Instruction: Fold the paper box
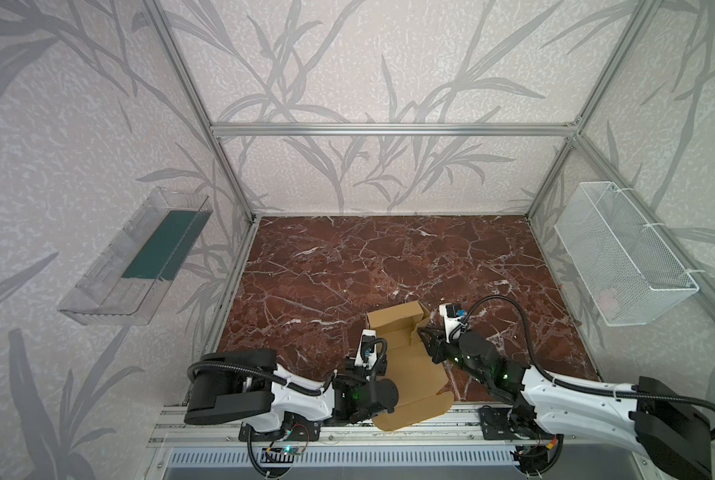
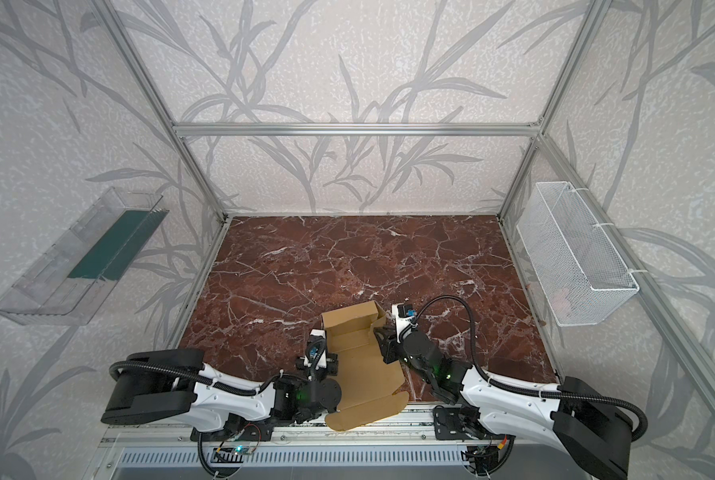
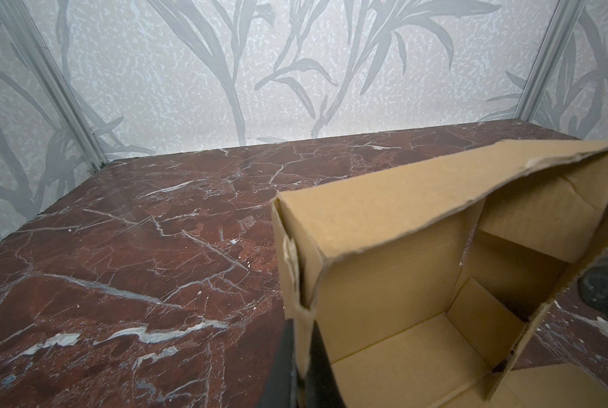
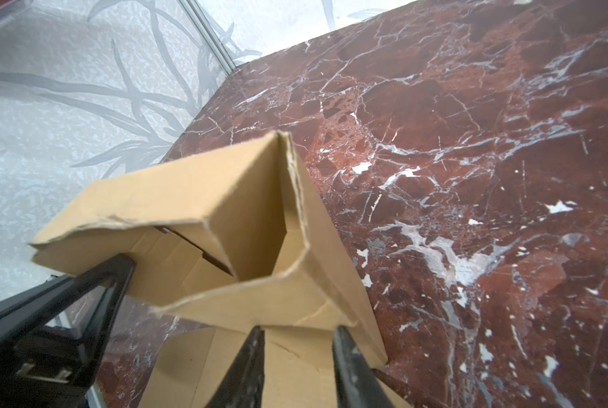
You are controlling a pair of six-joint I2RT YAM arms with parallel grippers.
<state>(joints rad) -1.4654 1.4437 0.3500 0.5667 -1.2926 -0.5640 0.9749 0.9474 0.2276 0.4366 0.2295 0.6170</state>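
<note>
Claw, left (image 3: 300,371): pressed together on the near end of the left side wall of the paper box (image 1: 409,374), with the cardboard pinched between both fingers (image 3: 322,364). Likely purpose: to hold that wall upright and anchor the box while the opposite side is worked.

Claw, right (image 4: 298,335): fingers (image 4: 352,367) stand apart to either side of the near end of the right side wall, tips at the cardboard. They are opening, not clamping it. Likely purpose: to square up or press home that wall.

Paper box: plain tan corrugated card, part-formed. Location: near side of the table (image 1: 326,270), between the two arms in both top views. The far end is raised into a shallow tray, with back wall and both side walls standing. The right wall looks like a folded-over hollow with a ragged top edge. The lid panel lies flat toward the robot, its end overhanging the table's near edge onto the metal rail (image 1: 463,428).

Stage, by judgement: walls up, lid not yet closed; roughly midway.

Risk: the right wall looks loose and may spring open; the overhanging lid could catch on the rail.

Fixtures, unused: clear plastic tray (image 1: 135,257) on the left wall; white wire basket (image 1: 621,257) on the right wall.
</note>
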